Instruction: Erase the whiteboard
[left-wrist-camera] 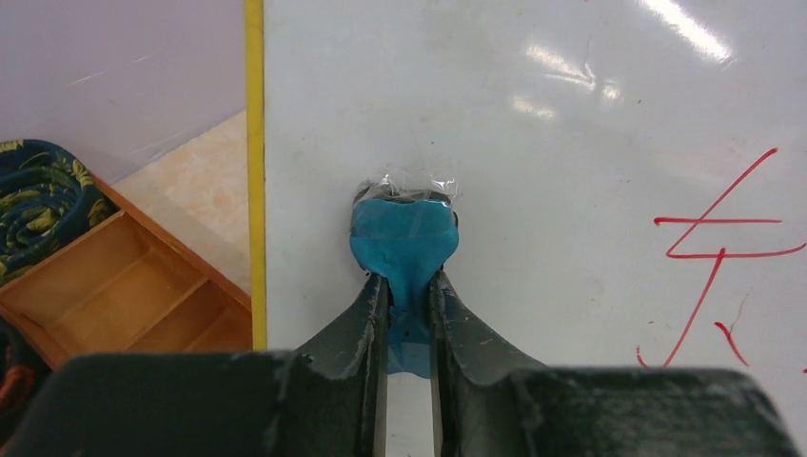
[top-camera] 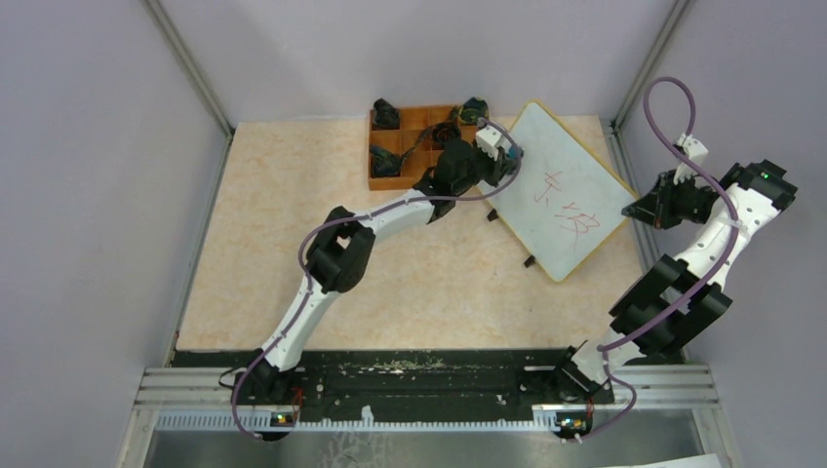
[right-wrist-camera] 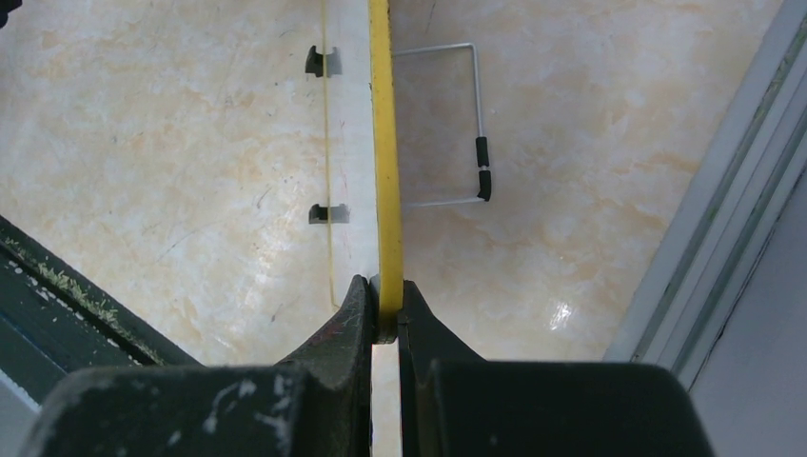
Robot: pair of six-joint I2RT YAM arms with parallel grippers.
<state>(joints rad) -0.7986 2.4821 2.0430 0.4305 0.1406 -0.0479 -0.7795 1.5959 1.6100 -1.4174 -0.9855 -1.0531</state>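
The whiteboard [top-camera: 575,161] stands tilted at the far right of the table [top-camera: 429,283], just beside the orange tray [top-camera: 405,146]. We hold it from one side. Our right fingers [right-wrist-camera: 385,297] are clenched on its yellow frame [right-wrist-camera: 383,143] at the edge nearest the right arm, so we judge that arm is there to steady the board, not to wipe. Our left fingers [left-wrist-camera: 407,286] are pinched shut on a blue pad [left-wrist-camera: 404,228], whose tip rests against bare white surface just inside the opposite frame edge.

What matters for the wipe is where the red marks [left-wrist-camera: 718,249] lie from that pad. In the left wrist view they sit off to the right of the fingers, well apart, with clean board between. From above, the red marks run through the middle of the board toward its near-right part, between our two sets of fingers. So the pad has to travel across the board, away from the tray and toward the right arm. Only the left arm carries anything to wipe with.

We judge the erasing has not yet reached the writing. The pad probably needs pressure throughout that sweep, and the right-hand grip has to resist the push.
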